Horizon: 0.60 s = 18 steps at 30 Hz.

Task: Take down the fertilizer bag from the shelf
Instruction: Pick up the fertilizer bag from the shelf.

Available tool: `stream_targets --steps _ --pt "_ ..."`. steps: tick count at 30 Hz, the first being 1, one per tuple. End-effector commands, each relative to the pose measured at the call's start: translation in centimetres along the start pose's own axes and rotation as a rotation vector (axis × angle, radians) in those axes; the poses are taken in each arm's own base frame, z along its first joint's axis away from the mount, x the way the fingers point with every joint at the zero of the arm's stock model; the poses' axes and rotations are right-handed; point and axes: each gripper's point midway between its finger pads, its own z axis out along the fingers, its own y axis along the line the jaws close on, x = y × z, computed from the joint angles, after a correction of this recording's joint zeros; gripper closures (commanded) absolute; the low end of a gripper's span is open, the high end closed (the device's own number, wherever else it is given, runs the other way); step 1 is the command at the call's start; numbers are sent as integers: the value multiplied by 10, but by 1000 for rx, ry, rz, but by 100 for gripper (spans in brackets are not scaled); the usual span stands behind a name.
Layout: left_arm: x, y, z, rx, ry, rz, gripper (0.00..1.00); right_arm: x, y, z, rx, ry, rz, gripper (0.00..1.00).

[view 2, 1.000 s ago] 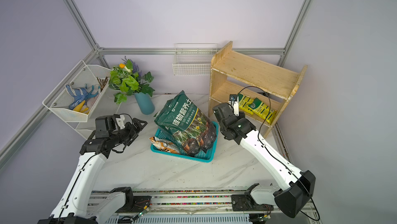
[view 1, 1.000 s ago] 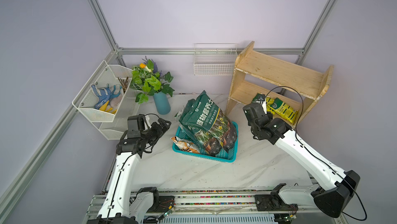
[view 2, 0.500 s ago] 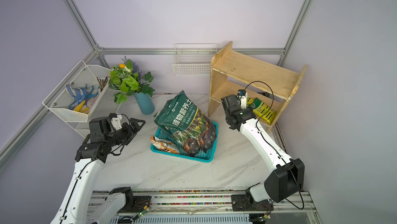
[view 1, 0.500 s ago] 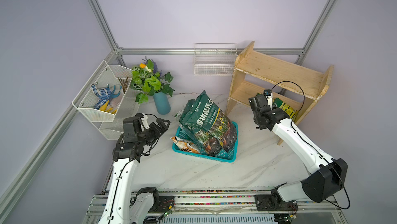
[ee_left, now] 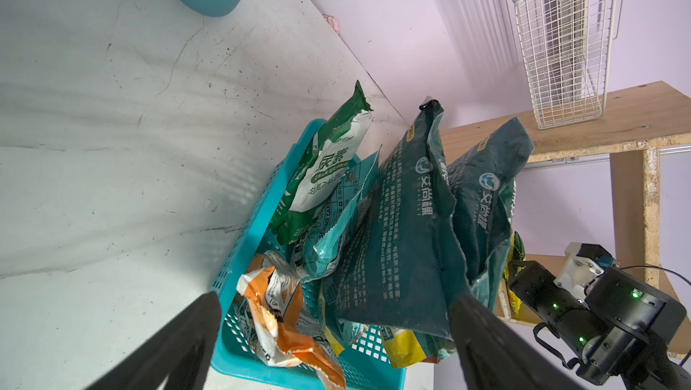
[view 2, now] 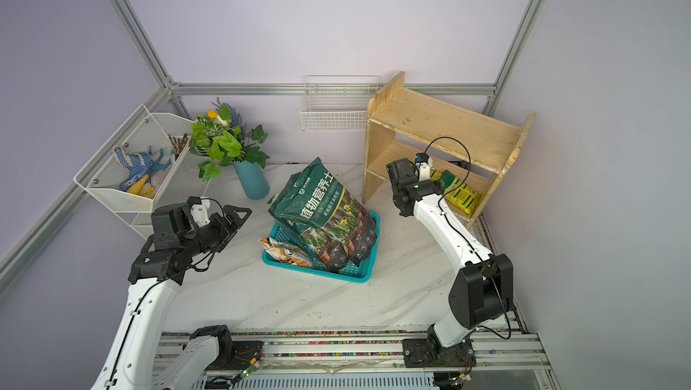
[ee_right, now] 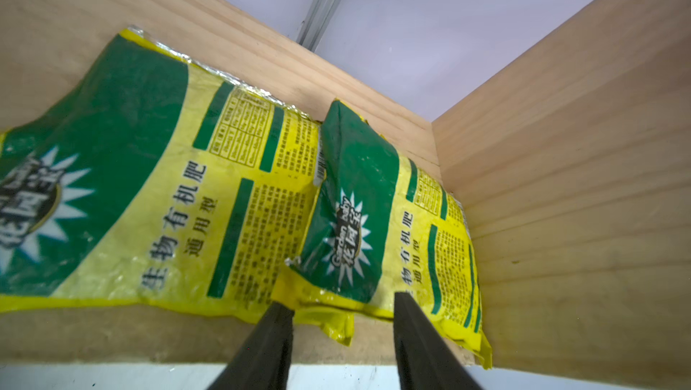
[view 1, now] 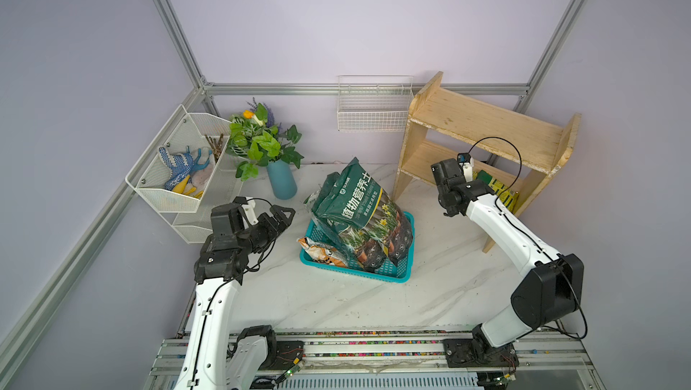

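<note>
Found right gripper (ee_right: 342,300) at shelf (view 1: 486,126) lower tier, jaws half apart, tips over near edge of fertilizer bag (ee_right: 374,201). Logged bag flat beside side panel (ee_right: 561,201), larger twin (ee_right: 149,182) alongside. Spotted left gripper (view 1: 284,216) spread wide near teal basket (view 1: 405,276).

I note the shelf (view 1: 482,122): pale bare wood, straight grain. Fertilizer bag (ee_right: 374,227): yellow, green band, white starburst, dark print. The second bag (ee_right: 123,197) beside it has the same colours. Basket (view 1: 389,271): teal. Soil bag (view 1: 359,205): dark green, white characters, yellow flowers. Vase (view 1: 281,182): blue. Table (view 1: 336,302): white marble, grey veins.
</note>
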Motion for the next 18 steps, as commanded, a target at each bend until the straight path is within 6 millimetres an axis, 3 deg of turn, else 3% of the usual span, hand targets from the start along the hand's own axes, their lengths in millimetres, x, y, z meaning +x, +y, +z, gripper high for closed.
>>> stream_targets --steps 1,12,14,16,17,18 --pt "4 4 5 13 18 0 0 -13 -7 -1 1 -19 42 51" --pt "4 5 5 21 20 -10 0 -5 5 24 7 40 19 52" --pt "4 5 5 23 20 -11 0 -2 7 28 6 50 10 64" --pt "4 5 5 25 20 -11 0 -1 9 31 3 58 8 92" --pt "4 5 5 25 19 -11 0 -2 9 31 1 56 9 100" --pt "4 5 5 25 18 -11 0 -2 10 30 -3 57 9 100"
